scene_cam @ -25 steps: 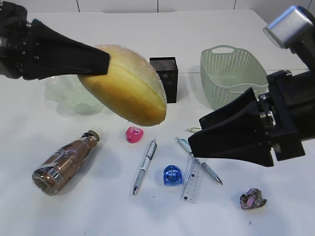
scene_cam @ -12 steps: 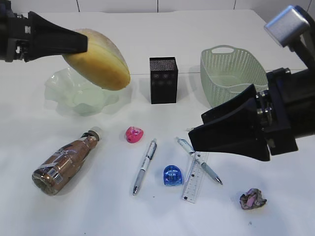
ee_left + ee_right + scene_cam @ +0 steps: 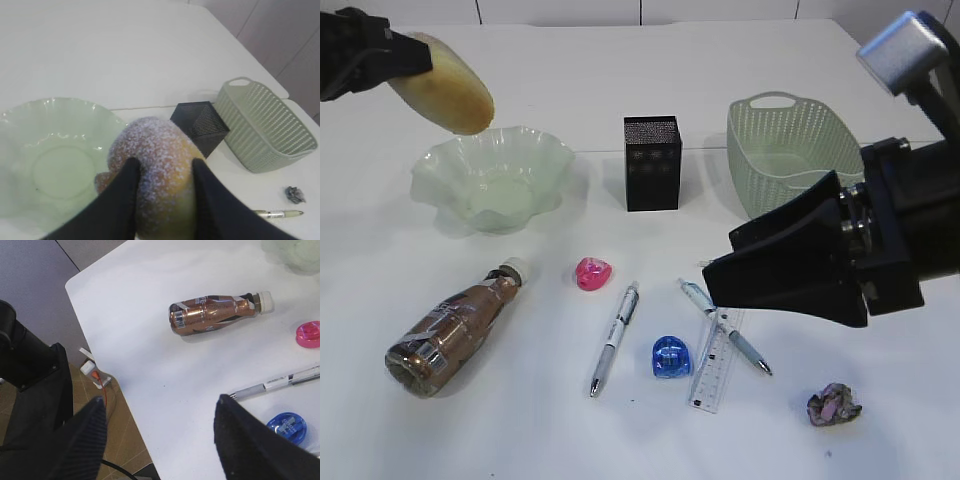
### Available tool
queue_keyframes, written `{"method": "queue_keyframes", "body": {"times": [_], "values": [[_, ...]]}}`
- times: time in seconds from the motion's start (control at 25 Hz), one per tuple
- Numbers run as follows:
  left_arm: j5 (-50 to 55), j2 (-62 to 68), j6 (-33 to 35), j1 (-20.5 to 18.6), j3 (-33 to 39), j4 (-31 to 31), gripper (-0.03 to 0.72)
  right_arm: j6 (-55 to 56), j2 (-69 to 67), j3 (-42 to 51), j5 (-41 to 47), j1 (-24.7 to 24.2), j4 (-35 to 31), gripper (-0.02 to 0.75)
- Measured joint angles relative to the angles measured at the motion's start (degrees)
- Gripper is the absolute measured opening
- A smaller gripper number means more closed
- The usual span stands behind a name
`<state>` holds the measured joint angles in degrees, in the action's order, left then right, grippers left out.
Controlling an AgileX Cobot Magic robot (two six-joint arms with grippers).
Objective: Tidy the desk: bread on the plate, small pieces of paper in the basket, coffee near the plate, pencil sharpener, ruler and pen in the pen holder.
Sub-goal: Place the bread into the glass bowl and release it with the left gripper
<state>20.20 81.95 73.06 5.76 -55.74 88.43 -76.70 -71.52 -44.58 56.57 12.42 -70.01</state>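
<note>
- Exterior view: the left gripper is clenched on the bread and holds it in the air above the far left rim of the plate, not touching the glass.
- Left wrist view: both black fingers press the sugar-dusted bread from either side, with the plate below and to the left.
- The pen holder stands upright just right of the plate; the basket sits further right, well apart from the plate.
- The coffee lies on its side on the desk in front of the plate, white cap pointing toward it.
- A pink sharpener lies in front of the plate and to its right; a white pen, a blue sharpener, a second pen and the ruler lie further right and nearer the camera.
- A crumpled paper ball lies far right of the plate, near the front edge.
- The right gripper hangs over the desk with its jaws spread wide and nothing between them, well to the right of the plate.
</note>
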Motion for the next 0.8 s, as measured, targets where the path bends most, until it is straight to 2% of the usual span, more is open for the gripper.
{"method": "queue_keyframes", "body": {"times": [0.16, 0.48, 0.8], "values": [[-2.08, 4.33, 0.28, 0.0, -0.82, 1.48, 0.196, 0.0, 0.0, 0.0, -0.07, 0.0, 0.0, 0.524], [-4.66, 15.24, 3.43, 0.0, -8.01, 3.6, 0.196, 0.0, 0.0, 0.0, -0.91, 0.0, 0.0, 0.524], [-6.66, 23.97, 13.38, -0.09, -15.92, 3.76, 0.196, 0.0, 0.0, 0.0, -1.67, 0.0, 0.0, 0.523]]}}
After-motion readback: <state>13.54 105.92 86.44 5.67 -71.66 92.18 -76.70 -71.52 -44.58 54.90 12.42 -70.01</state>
